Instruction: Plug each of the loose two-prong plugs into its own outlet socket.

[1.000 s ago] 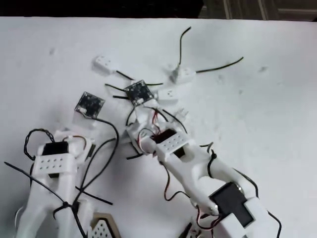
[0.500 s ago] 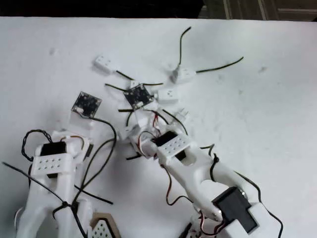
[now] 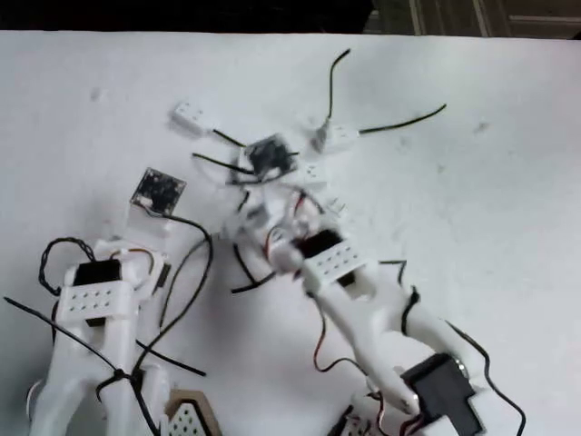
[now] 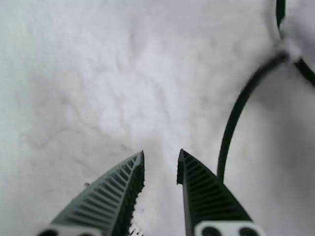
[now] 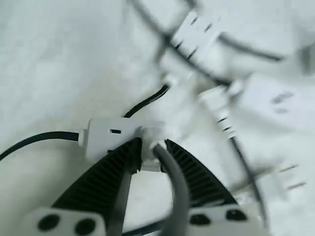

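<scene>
In the right wrist view my right gripper (image 5: 150,143) is shut on a small white plug (image 5: 149,136) with a grey cord, pressed against a white socket block (image 5: 109,134) that trails a black cord. Farther off lie a white outlet block (image 5: 275,97), another white plug (image 5: 196,32) and a loose two-prong plug (image 5: 281,180). From the high view the right arm (image 3: 331,263) reaches into the cluster of white blocks, near an outlet block (image 3: 313,173). My left gripper (image 4: 161,155) hovers low over bare table, its fingers slightly open with nothing between them.
More white blocks with black cords lie at the back: one (image 3: 191,116) on the left, one (image 3: 338,136) on the right. A black cable (image 4: 236,115) runs beside the left gripper. The left arm (image 3: 95,300) stands at the front left. Loose cords cross the table's middle.
The right arm has pushed farther back and a little right into the cluster, carrying the plug. The left arm shifted slightly left at first, then held still.
</scene>
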